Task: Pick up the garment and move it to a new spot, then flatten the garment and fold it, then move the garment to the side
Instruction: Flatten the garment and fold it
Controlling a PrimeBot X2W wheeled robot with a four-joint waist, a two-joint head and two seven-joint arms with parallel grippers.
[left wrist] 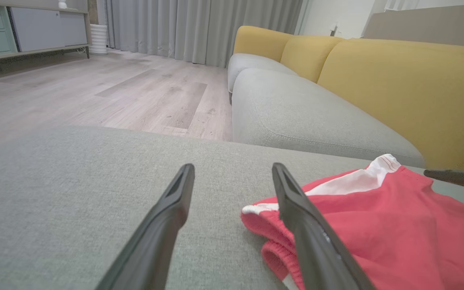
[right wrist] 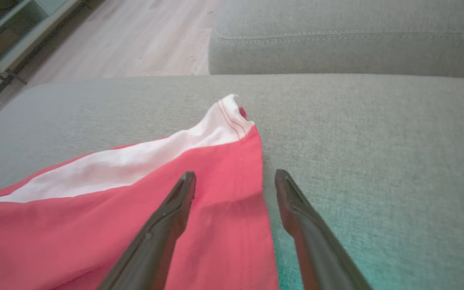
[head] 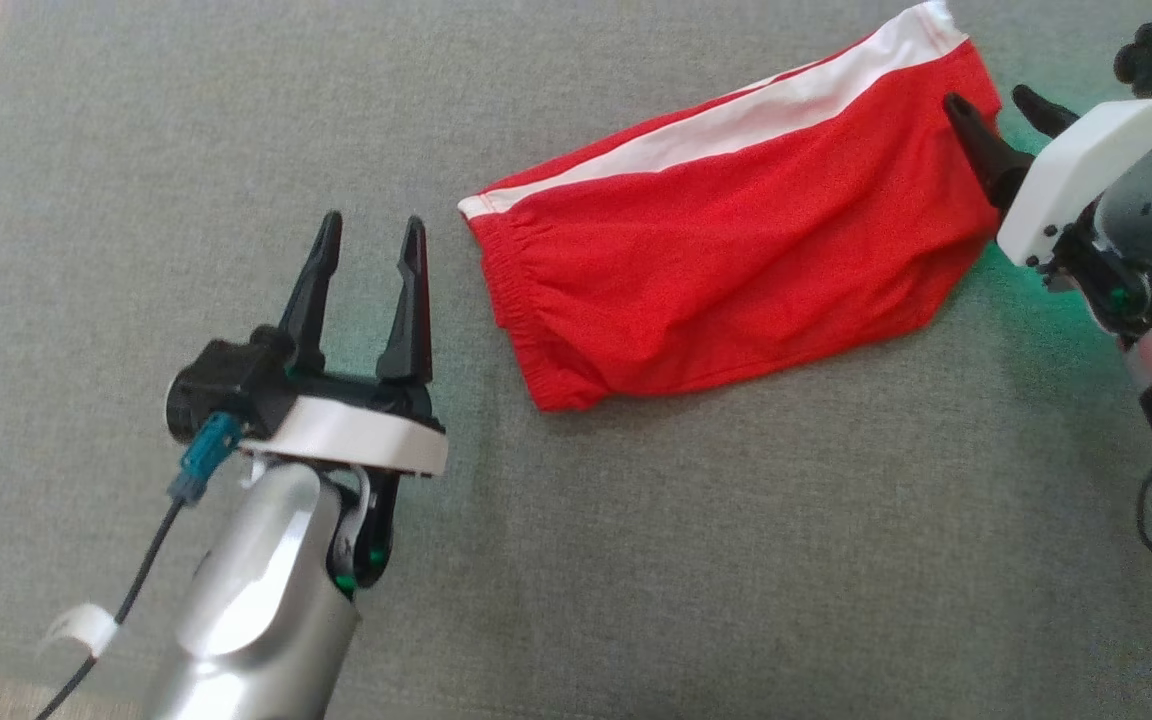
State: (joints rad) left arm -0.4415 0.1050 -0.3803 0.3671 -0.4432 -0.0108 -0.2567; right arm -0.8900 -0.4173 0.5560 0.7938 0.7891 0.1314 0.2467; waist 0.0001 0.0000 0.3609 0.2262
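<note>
The garment [head: 726,230] is a pair of red shorts with a white side stripe, folded and lying flat on the grey cushion [head: 636,560]. Its elastic waistband points toward my left gripper [head: 369,230], which stands open just left of that waistband with nothing between its fingers. My right gripper [head: 996,103] is open at the shorts' hem end on the right. In the right wrist view the garment [right wrist: 135,201] lies under the right gripper [right wrist: 235,177], whose jaws straddle the hem edge. In the left wrist view the garment [left wrist: 377,217] sits to the right of the left gripper [left wrist: 233,171].
A second grey seat cushion [left wrist: 304,117] with yellow backrests [left wrist: 409,88] lies beyond. Wooden floor [left wrist: 107,88], grey curtains [left wrist: 199,28] and a low cabinet [left wrist: 30,28] stand past the cushion's edge.
</note>
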